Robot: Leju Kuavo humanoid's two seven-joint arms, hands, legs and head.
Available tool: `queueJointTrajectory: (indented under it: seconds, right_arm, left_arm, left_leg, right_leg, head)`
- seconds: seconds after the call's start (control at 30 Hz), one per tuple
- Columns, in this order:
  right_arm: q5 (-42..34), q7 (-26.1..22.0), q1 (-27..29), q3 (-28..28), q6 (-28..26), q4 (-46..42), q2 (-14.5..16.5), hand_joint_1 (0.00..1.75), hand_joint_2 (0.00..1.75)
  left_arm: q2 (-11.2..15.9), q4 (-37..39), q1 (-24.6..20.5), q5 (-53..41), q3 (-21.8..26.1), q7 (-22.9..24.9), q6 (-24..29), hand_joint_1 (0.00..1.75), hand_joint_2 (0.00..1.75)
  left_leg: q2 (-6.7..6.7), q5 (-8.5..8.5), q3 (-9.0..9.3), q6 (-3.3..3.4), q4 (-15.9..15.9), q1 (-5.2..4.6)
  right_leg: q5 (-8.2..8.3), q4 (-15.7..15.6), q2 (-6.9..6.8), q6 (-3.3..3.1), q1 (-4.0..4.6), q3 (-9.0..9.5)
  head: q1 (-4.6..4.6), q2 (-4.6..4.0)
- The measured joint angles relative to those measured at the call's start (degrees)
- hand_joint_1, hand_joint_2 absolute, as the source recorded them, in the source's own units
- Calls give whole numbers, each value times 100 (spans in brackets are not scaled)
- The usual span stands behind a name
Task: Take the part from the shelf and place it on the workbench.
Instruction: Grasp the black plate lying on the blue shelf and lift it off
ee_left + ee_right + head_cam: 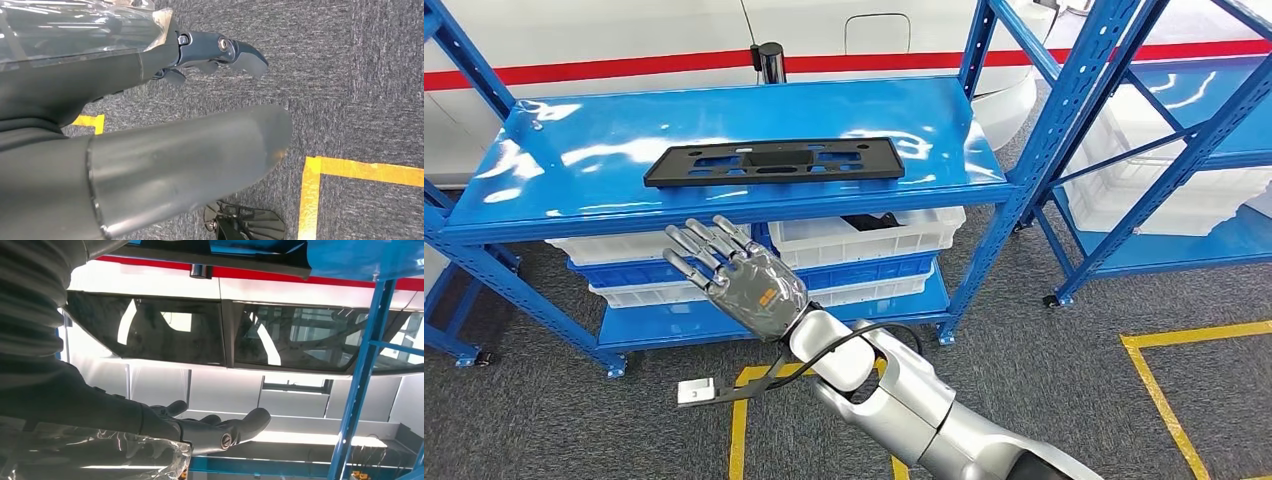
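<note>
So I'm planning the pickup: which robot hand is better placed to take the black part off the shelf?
The right robot hand. It is raised with fingers spread just below the shelf's front edge, in front of the black part. The left robot hand hangs low, over the carpet floor.

A glossy blue metal shelving rack (544, 150) is standing on dark grey carpet flooring (1074, 370), its top shelf catching bright overhead light. White ribbed plastic crates (864, 240) are sitting on its lower levels. A second blue rack (1214, 130) is standing just beside it, carrying more white crates. Yellow tape lines (1169, 400) are running across the carpet. Behind, a white vehicle body with a red stripe (624, 65) is filling the background.
</note>
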Motion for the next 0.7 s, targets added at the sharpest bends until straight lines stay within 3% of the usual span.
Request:
queueJointTrajectory:
  seconds: [0.07, 0.17, 0.2, 0.23, 0.27, 0.33, 0.4, 0.47, 0.57, 0.7]
  right_arm:
    - [-4, 2, 0, 2, 6, -4, 20, 0, 175]
    - [-8, 5, 36, 4, 44, -5, 26, 0, 175]
    - [-8, 6, 60, 4, 60, -4, 25, 0, 175]
    - [-9, 7, 82, 5, 73, -3, 24, 0, 175]
    - [-9, 7, 97, 5, 84, -3, 25, 0, 175]
    - [-13, 8, 105, 5, 101, -5, 28, 0, 175]
    - [-25, 8, 108, 4, 109, -8, 37, 0, 175]
    - [-42, 2, 116, 4, 111, -9, 45, 0, 175]
    - [-50, -13, 128, 2, 104, -17, 64, 0, 175]
    - [-52, -17, 130, 2, 99, -20, 73, 0, 175]
  left_arm:
    - [7, 0, -2, 0, -1, 4, 14, 0, 0]
    - [12, 0, 1, 0, -1, 12, 54, 0, 0]
    - [12, 0, 2, 0, -1, 17, 66, 0, 0]
    - [12, 0, 2, 0, 0, 22, 77, 0, 0]
    - [12, 0, 2, 0, 0, 27, 85, 0, 0]
    - [12, 0, 2, 0, 1, 32, 90, 0, 0]
    - [14, 0, 1, 0, 1, 39, 96, 0, 0]
    - [18, 0, 0, 2, 1, 46, 103, 0, 0]
    - [34, -3, -2, 4, 2, 48, 110, 0, 0]
    - [36, -2, -2, 4, 2, 45, 113, 0, 0]
  left_leg:
    - [24, 35, 16, 57, -60, 41]
    - [55, 52, 5, 91, -80, 59]
    - [59, 50, 2, 89, -78, 55]
    - [59, 44, 4, 81, -75, 52]
    - [58, 36, 14, 68, -73, 50]
    - [54, 4, 51, 21, -68, 44]
    - [53, -41, 69, -48, -61, 27]
    - [59, -68, 71, -116, -62, 36]
    - [58, -147, 66, -226, 32, 85]
    - [51, -202, 41, -262, 134, 92]
  right_leg:
    - [-123, 245, -21, -21, 17, -132]
    - [-550, 1355, -44, -118, 43, -713]
    - [-621, 1641, -45, -121, 52, -875]
    - [-593, 1701, -45, -103, 61, -925]
    - [-485, 1541, -47, -74, 67, -864]
    - [-143, 731, -80, -40, 78, -498]
    - [50, 154, -108, -102, 102, -221]
    - [65, 66, -96, -202, 129, -170]
    - [55, 33, -69, -306, 88, -109]
    - [44, 23, -63, -334, 71, -77]
  head:
    - [7, 0]
    - [25, 0]
    - [25, 0]
    - [25, 0]
    - [25, 0]
    - [25, 0]
    - [21, 0]
    - [17, 0]
    - [9, 0]
    - [-2, 0]
